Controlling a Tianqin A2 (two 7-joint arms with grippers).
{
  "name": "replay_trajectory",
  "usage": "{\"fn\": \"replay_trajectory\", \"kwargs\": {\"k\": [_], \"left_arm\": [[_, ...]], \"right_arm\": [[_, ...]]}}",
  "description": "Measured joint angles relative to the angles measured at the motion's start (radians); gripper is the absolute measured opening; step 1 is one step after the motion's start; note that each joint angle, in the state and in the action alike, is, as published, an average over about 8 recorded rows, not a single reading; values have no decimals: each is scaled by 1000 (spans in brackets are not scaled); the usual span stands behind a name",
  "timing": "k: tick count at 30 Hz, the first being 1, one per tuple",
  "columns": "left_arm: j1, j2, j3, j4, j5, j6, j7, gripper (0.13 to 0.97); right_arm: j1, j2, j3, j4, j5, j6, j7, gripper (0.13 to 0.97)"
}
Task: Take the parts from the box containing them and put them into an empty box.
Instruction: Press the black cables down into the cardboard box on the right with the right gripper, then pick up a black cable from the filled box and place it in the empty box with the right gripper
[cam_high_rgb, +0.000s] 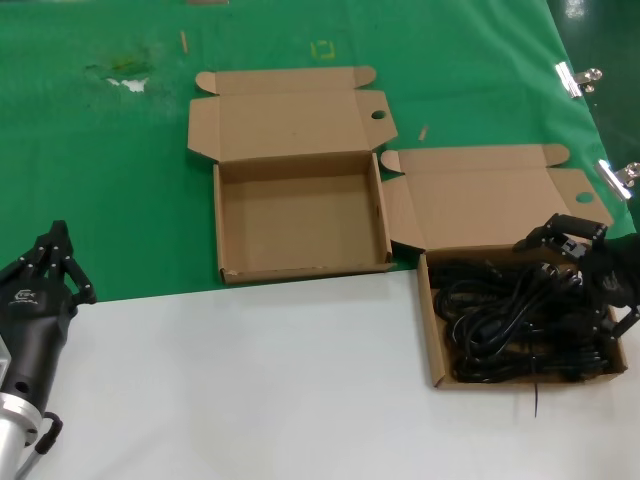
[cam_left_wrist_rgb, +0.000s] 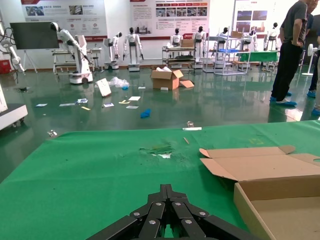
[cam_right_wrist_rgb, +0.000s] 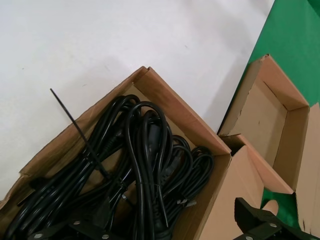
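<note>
The parts, black power cords (cam_high_rgb: 520, 320), lie tangled in the open cardboard box (cam_high_rgb: 432, 330) at the right; the right wrist view looks down on these cords (cam_right_wrist_rgb: 145, 165). My right gripper (cam_high_rgb: 585, 282) hovers open over that box's right end. One finger (cam_right_wrist_rgb: 75, 227) is above the cords, the other (cam_right_wrist_rgb: 265, 222) above the lid flap, and nothing is held between them (cam_right_wrist_rgb: 170, 227). The empty box (cam_high_rgb: 228, 230) stands open at the middle, also seen in the wrist views (cam_right_wrist_rgb: 265, 115) (cam_left_wrist_rgb: 250, 210). My left gripper (cam_high_rgb: 58, 250) is parked shut at the near left (cam_left_wrist_rgb: 172, 192).
Green cloth (cam_high_rgb: 100, 180) covers the far half of the table, white surface (cam_high_rgb: 250, 380) the near half. Both boxes' lids (cam_high_rgb: 290, 105) lie folded back. A thin black strand (cam_high_rgb: 537, 400) sticks out over the full box's front wall. Metal clips (cam_high_rgb: 575, 78) hold the cloth's right edge.
</note>
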Motion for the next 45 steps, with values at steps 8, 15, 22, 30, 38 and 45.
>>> {"fn": "replay_trajectory", "kwargs": {"k": [8, 15, 22, 30, 38, 45], "left_arm": [[0, 0, 0, 0, 0, 0, 0, 140], [0, 0, 0, 0, 0, 0, 0, 140], [0, 0, 0, 0, 0, 0, 0, 140], [0, 0, 0, 0, 0, 0, 0, 140], [0, 0, 0, 0, 0, 0, 0, 140], [0, 0, 0, 0, 0, 0, 0, 140]], "right_arm": [[-7, -14, 4, -13, 5, 17, -3, 782], [-1, -37, 1, -72, 2, 31, -35, 682], [4, -53, -2, -113, 1, 35, -67, 546], [8, -61, -3, -123, 2, 36, -74, 377], [7, -61, -2, -121, 3, 35, -70, 250], [0, -50, -1, -102, 1, 33, -48, 183]]}}
